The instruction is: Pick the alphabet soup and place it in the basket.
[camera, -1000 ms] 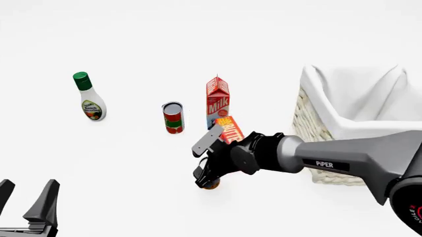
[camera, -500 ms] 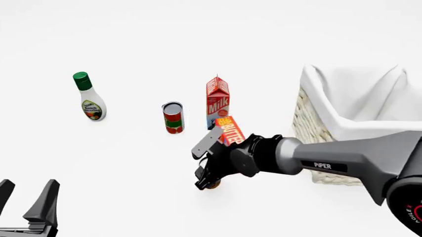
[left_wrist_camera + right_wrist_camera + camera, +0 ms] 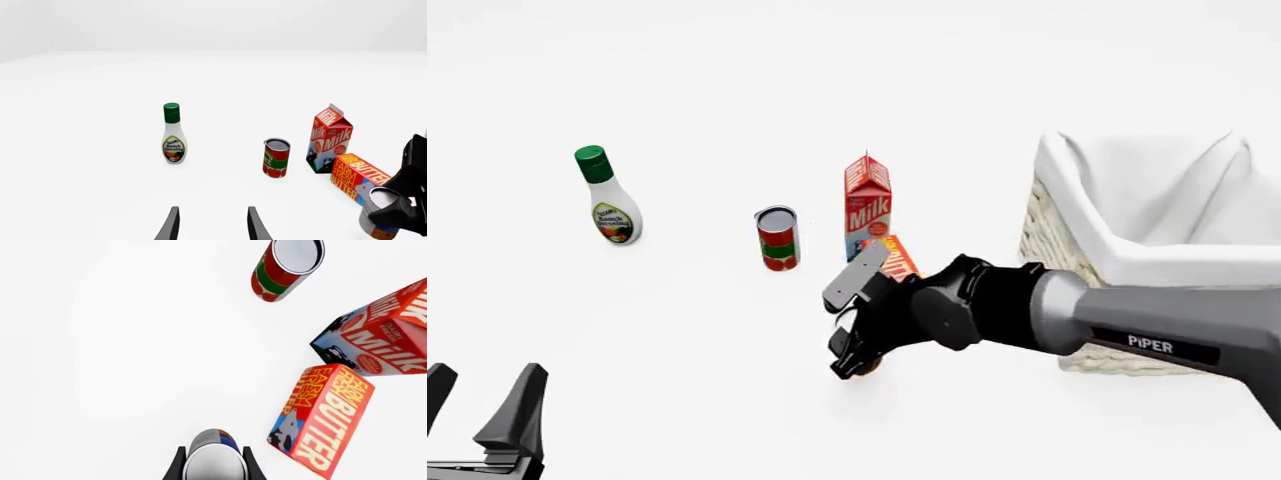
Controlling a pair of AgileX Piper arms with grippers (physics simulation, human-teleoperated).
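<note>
The right tool [image 3: 212,467] pinches the small blue-and-orange cylindrical soup can [image 3: 212,460] near the white counter's [image 3: 694,320] middle; the grasp looks made. Next it needs lifting toward the cream woven wicker basket [image 3: 1054,240]. The left tool [image 3: 212,225] is spread

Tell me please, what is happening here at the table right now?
The right gripper is down at the table with the alphabet soup between its fingers, near the butter box and the milk carton. Whether the can is off the table cannot be seen. The basket waits on the right with no can visible in it. The left gripper is open and holds nothing. The red can and the dressing bottle stand apart.
</note>
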